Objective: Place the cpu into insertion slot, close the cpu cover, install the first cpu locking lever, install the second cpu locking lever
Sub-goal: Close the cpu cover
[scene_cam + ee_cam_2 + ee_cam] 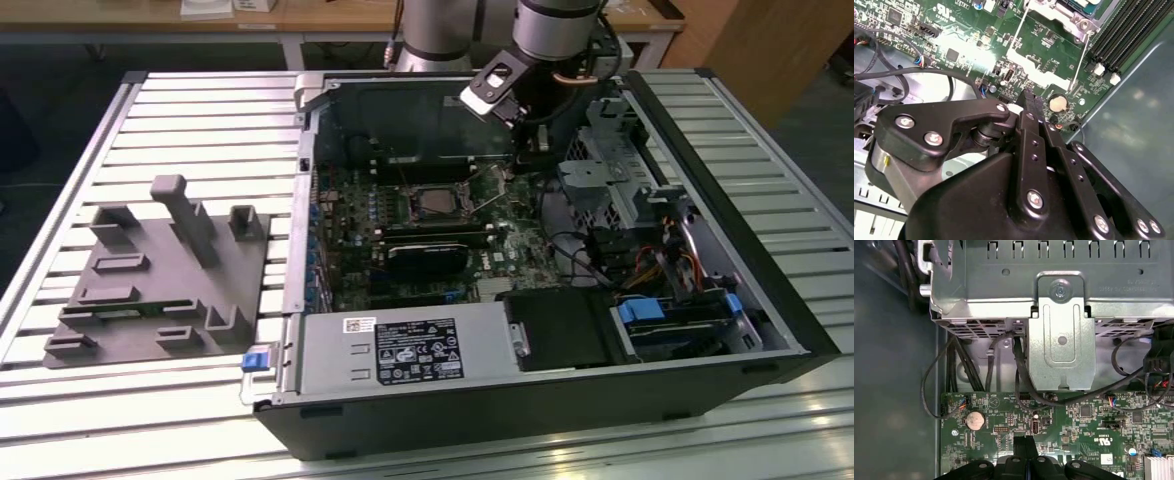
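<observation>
The gripper (1027,95), fingers (1020,449) closed together with nothing between them, hangs above the green motherboard (954,30) near the coin cell (1057,103), apart from the insertion slot (434,203).

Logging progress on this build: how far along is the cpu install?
Done: the cpu sits in the insertion slot; whether the cpu cover is down is unclear. In hand: nothing, the gripper is shut and empty over the motherboard beside the slot. Left: both locking levers, thin rods in the second wrist view, look raised, not latched.
</observation>
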Tool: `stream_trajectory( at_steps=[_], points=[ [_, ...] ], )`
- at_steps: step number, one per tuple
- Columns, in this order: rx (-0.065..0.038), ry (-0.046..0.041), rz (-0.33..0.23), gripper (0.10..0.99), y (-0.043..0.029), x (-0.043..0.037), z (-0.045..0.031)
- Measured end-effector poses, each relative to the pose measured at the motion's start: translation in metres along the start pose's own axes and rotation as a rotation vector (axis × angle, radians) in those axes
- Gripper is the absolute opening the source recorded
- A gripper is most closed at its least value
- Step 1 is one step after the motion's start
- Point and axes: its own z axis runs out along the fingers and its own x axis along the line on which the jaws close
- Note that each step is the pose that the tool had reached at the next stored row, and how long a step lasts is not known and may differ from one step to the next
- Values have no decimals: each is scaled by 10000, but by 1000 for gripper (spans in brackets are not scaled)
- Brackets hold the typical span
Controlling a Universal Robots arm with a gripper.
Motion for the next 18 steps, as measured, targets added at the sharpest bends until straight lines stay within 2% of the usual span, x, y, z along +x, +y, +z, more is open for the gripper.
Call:
stream_trajectory(
  at_steps=[14,18],
  points=[
    [0,-4,0,106,-10,-4,206],
    [1,-6,0,106,-10,-4,215]
  ],
)
